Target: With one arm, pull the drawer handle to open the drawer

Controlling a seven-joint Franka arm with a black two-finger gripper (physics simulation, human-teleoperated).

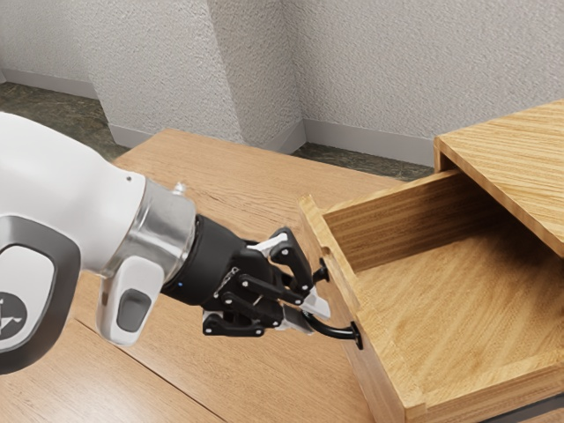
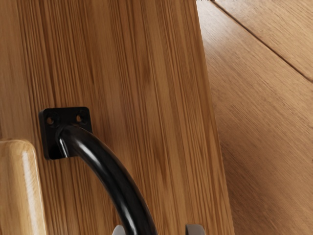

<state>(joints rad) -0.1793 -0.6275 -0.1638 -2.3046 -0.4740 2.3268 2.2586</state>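
Claw: black claw [image 1: 319,308] at the end of the white arm [image 1: 70,211], reaching in from the exterior view's left to the front of the drawer, level with the handle.
Claw state: partly spread and astride the handle, not clamped. In the wrist view one grey pad [image 2: 195,229] stands off from the bar with a strip of wood showing between them, while the other pad lies just beside the bar.
Handle: black bowed bar [image 1: 339,332] on the outer face of the drawer front. It curves out from the wood and passes between the fingers.
Mount: square black plate [image 2: 63,129] with two screw holes, flat against the drawer front [image 2: 146,88], where one end of the bar is fixed.
Drawer: light wooden box [image 1: 441,291], drawn well out of the cabinet toward the arm. Its inner floor and side walls are in plain sight, and nothing lies inside.
Cabinet: wooden body [image 1: 511,159] at the exterior view's right. Its top slab overhangs the rear part of the drawer.
Worktop: wooden planks [image 1: 229,185] that carry the cabinet and run under the arm and claw, with seams between the boards.
Unclear item: pale rounded wooden edge [image 2: 17,186] close beside the mount. What it belongs to cannot be told.
Room: rough grey wall [image 1: 397,62] with a pale skirting, above dark floor [image 1: 53,110] beyond the worktop.
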